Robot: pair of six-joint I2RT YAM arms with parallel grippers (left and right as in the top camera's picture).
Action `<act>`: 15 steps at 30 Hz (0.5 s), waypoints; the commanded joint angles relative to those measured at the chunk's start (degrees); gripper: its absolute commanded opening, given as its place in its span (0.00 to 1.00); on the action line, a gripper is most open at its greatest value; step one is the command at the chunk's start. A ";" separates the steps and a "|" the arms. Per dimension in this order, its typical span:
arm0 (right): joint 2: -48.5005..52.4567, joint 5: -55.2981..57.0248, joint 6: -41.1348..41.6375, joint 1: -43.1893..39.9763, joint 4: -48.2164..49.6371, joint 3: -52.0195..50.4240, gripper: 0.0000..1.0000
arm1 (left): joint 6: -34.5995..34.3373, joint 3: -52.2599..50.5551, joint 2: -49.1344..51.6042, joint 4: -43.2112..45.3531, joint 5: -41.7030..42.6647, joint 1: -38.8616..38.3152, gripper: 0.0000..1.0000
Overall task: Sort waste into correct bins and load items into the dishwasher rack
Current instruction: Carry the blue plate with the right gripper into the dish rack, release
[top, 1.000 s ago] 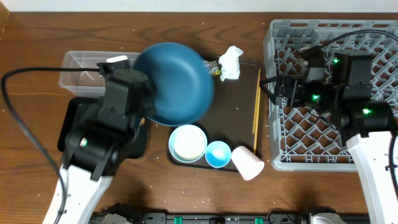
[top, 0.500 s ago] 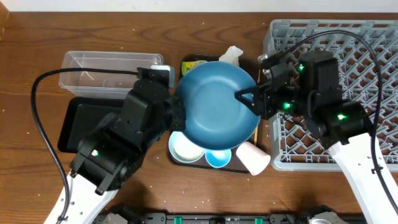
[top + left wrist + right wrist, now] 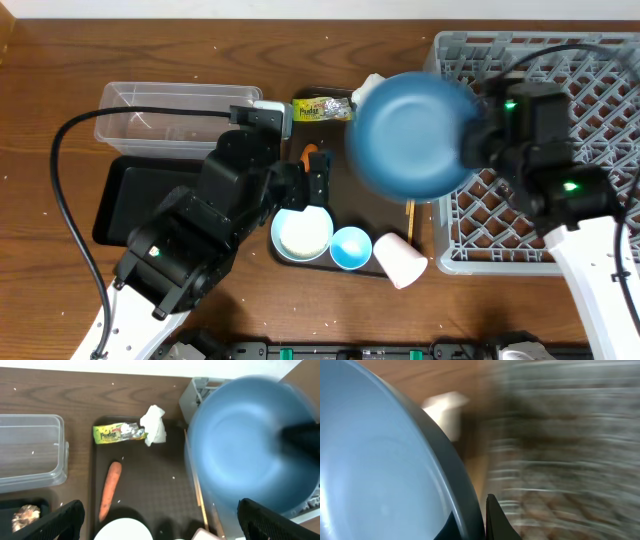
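The dark blue plate (image 3: pixel 410 135) has moved to the right since half a second ago. Back then it was over the middle of the brown serving tray (image 3: pixel 145 485), with both arms at it. Now only the right gripper (image 3: pixel 468 148) holds it, clamped on its right rim. The plate is up in the air, over the right side of the serving tray and the left edge of the grey dishwasher rack (image 3: pixel 445 60). It looks blurry. The left gripper (image 3: pixel 160 507) has let go, and its fingers (image 3: pixel 65 520) are wide apart with nothing in them, above the serving tray.

With the plate moved away, more of the tray now shows. An orange carrot (image 3: pixel 109 489) lies on its left part. A yellow-green wrapper (image 3: pixel 119 433) and a crumpled white tissue (image 3: pixel 155 430) lie touching at its far edge. Two thin chopsticks (image 3: pixel 195 492) lie along its right side.

The table (image 3: pixel 60 60) is dark brown wood, with little white grains (image 3: pixel 214 47) scattered on it. Past its far edge is a pale strip.

The clear tub (image 3: pixel 165 115) sits near the far left of the table. The black tray (image 3: pixel 140 195) is just in front of it, with a small brown food lump (image 3: pixel 25 516) inside. The rack fills the right edge of the table.

Near the front edge, the white bowl (image 3: pixel 302 230) and the small blue cup (image 3: pixel 350 247) stand side by side. The pinkish-white cup (image 3: pixel 400 262) lies on its side just to their right.
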 commanded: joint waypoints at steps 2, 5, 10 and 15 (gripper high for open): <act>-1.18 41.48 2.45 -5.01 1.88 0.92 0.01 | 1.22 0.90 -1.03 -0.46 -0.24 0.00 0.98; -0.13 54.51 -2.14 -8.44 8.46 0.92 0.01 | 1.22 0.90 -1.42 -0.68 -0.22 0.00 0.98; 3.17 55.84 -20.81 -13.90 23.58 0.92 0.01 | 1.22 0.90 -2.21 -0.68 -0.22 0.00 0.98; 8.39 48.70 -41.99 -18.27 36.41 0.92 0.01 | 1.22 0.90 -3.21 -1.51 -0.02 0.00 0.98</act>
